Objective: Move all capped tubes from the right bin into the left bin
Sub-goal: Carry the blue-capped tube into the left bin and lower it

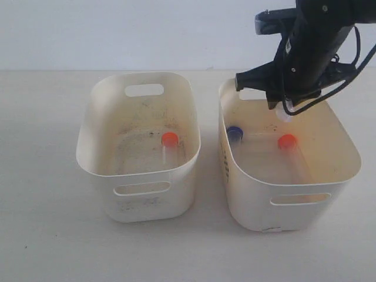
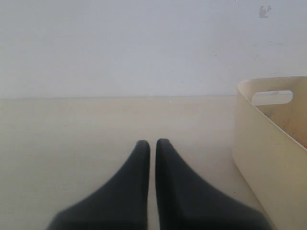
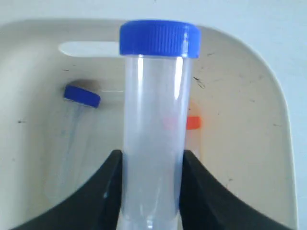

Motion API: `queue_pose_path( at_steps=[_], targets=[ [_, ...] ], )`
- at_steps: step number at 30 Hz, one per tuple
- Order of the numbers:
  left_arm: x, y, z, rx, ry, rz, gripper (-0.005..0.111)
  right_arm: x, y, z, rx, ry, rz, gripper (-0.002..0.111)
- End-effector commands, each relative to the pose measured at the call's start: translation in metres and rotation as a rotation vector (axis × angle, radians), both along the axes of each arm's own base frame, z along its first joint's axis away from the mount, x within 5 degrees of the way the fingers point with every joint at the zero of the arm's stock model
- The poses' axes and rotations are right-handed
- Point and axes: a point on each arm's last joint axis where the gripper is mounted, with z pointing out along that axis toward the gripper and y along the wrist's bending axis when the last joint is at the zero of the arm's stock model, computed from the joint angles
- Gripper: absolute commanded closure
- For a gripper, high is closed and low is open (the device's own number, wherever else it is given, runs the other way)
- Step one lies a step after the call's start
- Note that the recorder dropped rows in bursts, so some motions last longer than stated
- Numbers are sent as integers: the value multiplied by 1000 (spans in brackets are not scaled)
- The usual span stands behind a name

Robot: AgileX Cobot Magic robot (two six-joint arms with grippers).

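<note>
Black fingers (image 3: 103,191) of the right gripper (image 3: 152,160) fill the foreground of the right wrist view. They are clamped on either side of a blue-capped tube (image 3: 153,120), gripping its clear barrel well below the cap, which stands free of the jaws. In the exterior view this gripper hangs over the 12 o'clock end of the right bin (image 1: 252,200), and the tube appears lifted off the floor.

Beneath it two more capped tubes lie in that bin: a second blue tube (image 1: 235,133) toward 9 o'clock and an orange-capped tube (image 1: 287,141) nearer the middle. Just beside this bin, at its 9 o'clock, stands the left bin (image 1: 153,202), where a delivered orange tube (image 1: 170,139) already lies toward the 3 o'clock wall.

The left gripper (image 2: 152,143) sits idle over the bare table (image 2: 72,143), its jaws drawn together with only a sliver between them and nothing held.

The tubes look empty, so probably very light, and they are stiff plastic that should not crush. Their smooth round barrels may roll on the floor or pivot in a loose pinch. Mid-barrel, across the width, looks the safest hold, since the conical tip tapers away from the pads
</note>
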Motion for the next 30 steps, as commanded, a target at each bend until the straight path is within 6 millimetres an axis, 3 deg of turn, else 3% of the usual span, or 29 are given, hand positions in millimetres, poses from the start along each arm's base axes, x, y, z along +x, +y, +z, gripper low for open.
queue_pose_path(
  at_steps=[1,14,21,25,30],
  targets=[
    [0,0,1,-8,-6,-7,103,-11,22,21,37,-80,77,108],
    [0,0,1,-8,-6,-7,103,-43,126,31,239,-275,379,108],
    [0,0,1,-8,-6,-7,103,-45,151,9,257,-262,440,108],
    [0,0,1,-8,-6,-7,103,-41,154,-10,231,-216,437,85],
    [0,0,1,-8,-6,-7,103,-39,157,-19,239,-196,429,36]
  ],
)
